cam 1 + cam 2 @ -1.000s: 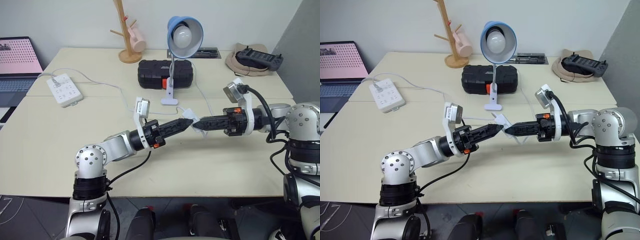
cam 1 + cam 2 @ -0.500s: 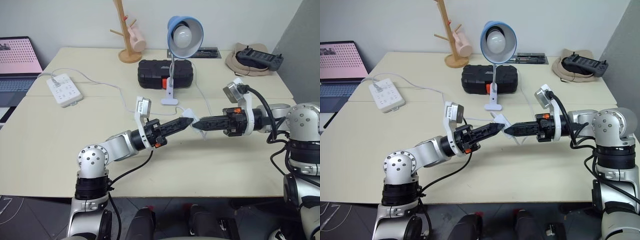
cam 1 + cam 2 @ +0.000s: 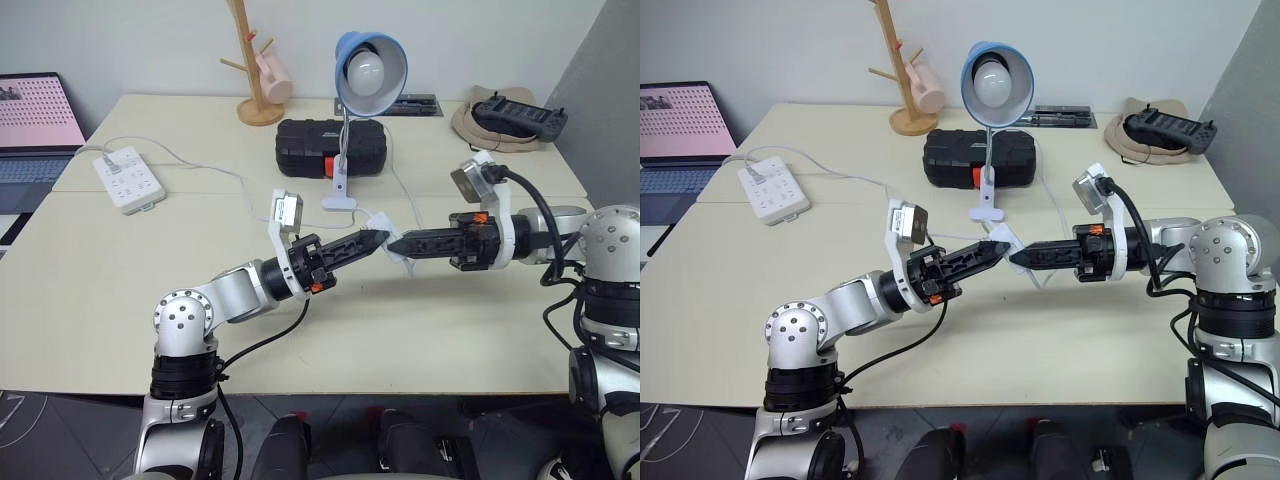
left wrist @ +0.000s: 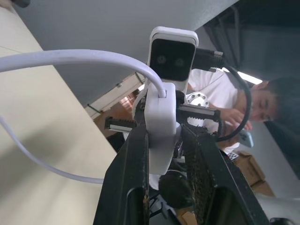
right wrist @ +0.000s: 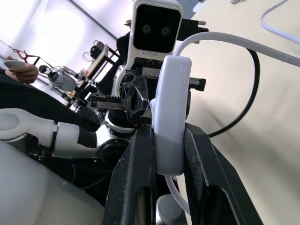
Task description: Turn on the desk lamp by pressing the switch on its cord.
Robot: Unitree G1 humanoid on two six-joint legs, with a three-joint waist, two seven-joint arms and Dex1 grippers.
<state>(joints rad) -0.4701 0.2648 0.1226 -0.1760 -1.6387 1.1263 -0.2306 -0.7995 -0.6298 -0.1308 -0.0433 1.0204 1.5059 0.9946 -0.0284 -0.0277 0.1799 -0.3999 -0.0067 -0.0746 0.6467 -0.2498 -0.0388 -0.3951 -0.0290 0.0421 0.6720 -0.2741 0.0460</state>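
Left eye view: I saw both arms meeting over the middle of the surface. The left end effector and the right end effector met tip to tip at the switch, a small white piece raised off the surface between them. The cord ran from it toward the power strip on my left. The desk lamp stood just behind the switch, beside a black case, its bulb unlit. A wooden rack and a laptop sat further back and left; a hat with a controller on it lay back right.

Left wrist view: the left end effector was clenched on the switch, one finger pressed to each side, the cord arcing out of its end. A person showed in the background.

Right wrist view: the right end effector was clenched on the same switch, its fingers flat against both faces, with the cord looping away from the top.
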